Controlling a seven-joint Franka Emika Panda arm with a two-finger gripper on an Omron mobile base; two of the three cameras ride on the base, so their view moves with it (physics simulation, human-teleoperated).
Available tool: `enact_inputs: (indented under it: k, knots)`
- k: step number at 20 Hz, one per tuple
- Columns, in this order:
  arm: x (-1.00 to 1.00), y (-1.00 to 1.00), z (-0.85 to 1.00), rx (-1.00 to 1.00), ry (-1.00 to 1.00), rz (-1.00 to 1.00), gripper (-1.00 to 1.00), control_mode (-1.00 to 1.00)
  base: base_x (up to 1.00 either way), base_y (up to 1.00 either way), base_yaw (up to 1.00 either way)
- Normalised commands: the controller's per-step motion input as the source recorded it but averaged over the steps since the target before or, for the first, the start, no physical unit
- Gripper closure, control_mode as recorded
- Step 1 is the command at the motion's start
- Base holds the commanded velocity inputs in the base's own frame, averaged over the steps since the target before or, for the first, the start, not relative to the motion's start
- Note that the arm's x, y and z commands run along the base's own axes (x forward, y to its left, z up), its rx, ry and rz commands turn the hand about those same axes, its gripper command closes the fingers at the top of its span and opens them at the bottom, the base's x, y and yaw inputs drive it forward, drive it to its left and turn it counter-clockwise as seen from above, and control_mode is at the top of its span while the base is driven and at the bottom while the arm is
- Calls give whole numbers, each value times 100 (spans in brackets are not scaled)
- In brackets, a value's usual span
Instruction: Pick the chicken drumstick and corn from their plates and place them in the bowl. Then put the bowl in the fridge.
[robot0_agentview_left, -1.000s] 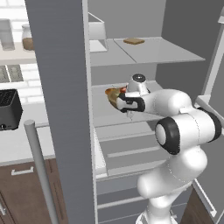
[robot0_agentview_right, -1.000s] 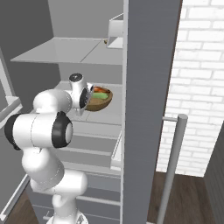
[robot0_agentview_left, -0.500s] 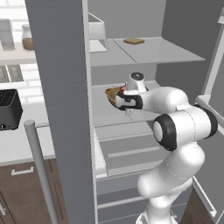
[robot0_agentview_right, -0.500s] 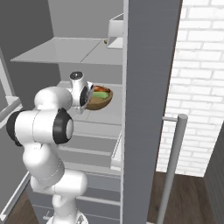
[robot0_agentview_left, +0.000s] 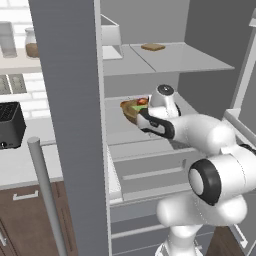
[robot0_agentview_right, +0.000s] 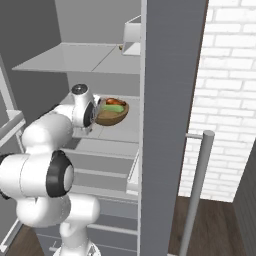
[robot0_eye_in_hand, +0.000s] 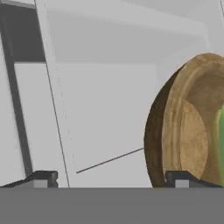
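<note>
Since a second ago the arm has shifted a little and the claw (robot0_eye_in_hand: 111, 178), then clamped on the bowl (robot0_agentview_right: 112, 114), has let go: in the hand view its two dark fingertips (robot0_eye_in_hand: 41, 178) stand wide apart with nothing gripped between them. One tip sits at the far left of that view, clear of everything; the other sits just under the bowl's thick wooden rim, and whether it touches the wood is hard to say from this angle. The bowl rests on the fridge's (robot0_agentview_left: 75, 100) middle pale grey shelf (robot0_agentview_right: 120, 132), just beside the hand, on its far side in both base views. Inside it lie the corn (robot0_agentview_right: 110, 107), pale green, and the chicken drumstick (robot0_agentview_right: 116, 102), orange-brown, on top. From the left base view the hand (robot0_agentview_left: 156, 122) covers part of the bowl, so only its left side and a bit of the food show
</note>
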Motion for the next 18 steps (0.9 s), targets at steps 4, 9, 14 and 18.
enact_inputs:
  k: [4,9,14,18]
  knots:
    - [-97,0,41,0,0,0,-100,-100,0,0,0]
    - [-96,0,75,1,0,0,-100,-100,0,0,0]
    - [-100,-2,57,0,-2,-1,-100,-100,0,0,0]
    - [-100,0,31,10,-8,-36,-100,-100,0,0,0]
